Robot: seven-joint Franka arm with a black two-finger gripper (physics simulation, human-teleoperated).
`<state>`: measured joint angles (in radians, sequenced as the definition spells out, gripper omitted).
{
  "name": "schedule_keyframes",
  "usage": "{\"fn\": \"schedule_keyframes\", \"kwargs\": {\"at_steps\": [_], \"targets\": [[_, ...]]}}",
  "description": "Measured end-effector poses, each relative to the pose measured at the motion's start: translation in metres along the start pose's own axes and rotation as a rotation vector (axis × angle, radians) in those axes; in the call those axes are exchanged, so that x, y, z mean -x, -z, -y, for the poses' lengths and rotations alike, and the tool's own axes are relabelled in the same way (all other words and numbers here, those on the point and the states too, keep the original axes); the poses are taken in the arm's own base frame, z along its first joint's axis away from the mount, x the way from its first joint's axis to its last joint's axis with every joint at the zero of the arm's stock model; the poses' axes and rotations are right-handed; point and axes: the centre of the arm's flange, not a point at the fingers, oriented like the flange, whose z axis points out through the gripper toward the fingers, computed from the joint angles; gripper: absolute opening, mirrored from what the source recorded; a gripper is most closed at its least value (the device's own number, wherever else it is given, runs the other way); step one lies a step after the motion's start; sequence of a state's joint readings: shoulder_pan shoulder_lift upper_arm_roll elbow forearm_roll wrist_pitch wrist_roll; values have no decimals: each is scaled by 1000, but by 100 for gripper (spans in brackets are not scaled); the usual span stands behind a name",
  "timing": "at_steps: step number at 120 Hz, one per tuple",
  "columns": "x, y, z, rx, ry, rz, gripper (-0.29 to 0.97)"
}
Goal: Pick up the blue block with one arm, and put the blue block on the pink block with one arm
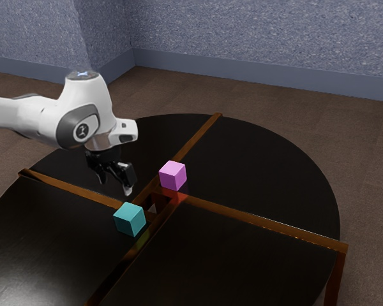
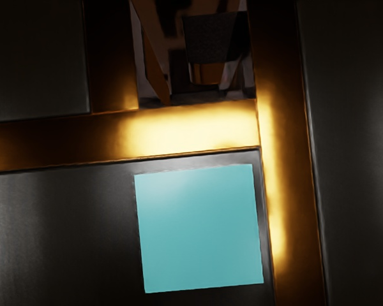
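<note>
**Fingers (image 1: 126, 176) spread above the blue block (image 1: 129, 218) — no grasp yet**

The two black fingers of the gripper (image 1: 117, 185) stood apart and held nothing, and they hung in the air over the round dark table (image 1: 262, 178) at the end of the white arm (image 1: 45, 118). The blue block rested on the tabletop below them, untouched, in the quarter of the table nearest the camera on the exterior view's left. It sat just beside the point where the two wooden strips (image 1: 255, 222) crossed.

From the side, the block lay under the fingertips and a little toward the exterior view's right, with clear air between the two. In the wrist view the block's flat top (image 2: 201, 226) lay almost straight beneath the hand, tucked into the corner made by the strips. Its edges ran nearly in line with them, turned only a touch. The block was a cube with no long side to favour, so either pair of opposite faces looked fit for the pinch.

The coming move appeared to turn on one thing — a drop nearly straight down, with a small shift toward the block so that the fingers came down on either side of it.

The pink block (image 1: 172, 175) waited close by on the far side of the crossing, apart from the blue one. Whether it stood on a strip or just beside it could not be told. The lift and the stacking both remained to be done.
</note>
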<state>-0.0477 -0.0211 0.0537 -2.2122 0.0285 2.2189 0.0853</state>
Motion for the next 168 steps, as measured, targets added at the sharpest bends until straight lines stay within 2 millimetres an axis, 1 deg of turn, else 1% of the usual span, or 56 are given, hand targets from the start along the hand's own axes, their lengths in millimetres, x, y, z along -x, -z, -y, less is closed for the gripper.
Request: {"fn": "schedule_keyframes", "kwargs": {"at_steps": [23, 33, 41, 59, 66, 80, 94, 108, 118, 138, 144, 168], "targets": [[-4, -21, 19, -4, 31, 7, 68], [-6, -30, 23, -5, 39, 8, 68], [-8, -34, 20, -7, 29, 0, 68], [-12, -35, 1, -11, -22, -30, 68], [-10, -40, -2, -8, -31, -32, 68], [-7, -46, 0, -6, -33, -36, 68], [-6, -58, 2, -4, -32, -28, 68], [-7, -62, -3, -3, -45, -35, 68], [-8, -68, -6, -3, -53, -36, 68], [-9, -79, -6, -3, -56, -36, 68], [-7, -83, -6, -3, -57, -32, 68], [-6, -86, -6, 0, -56, -40, 68]]}}
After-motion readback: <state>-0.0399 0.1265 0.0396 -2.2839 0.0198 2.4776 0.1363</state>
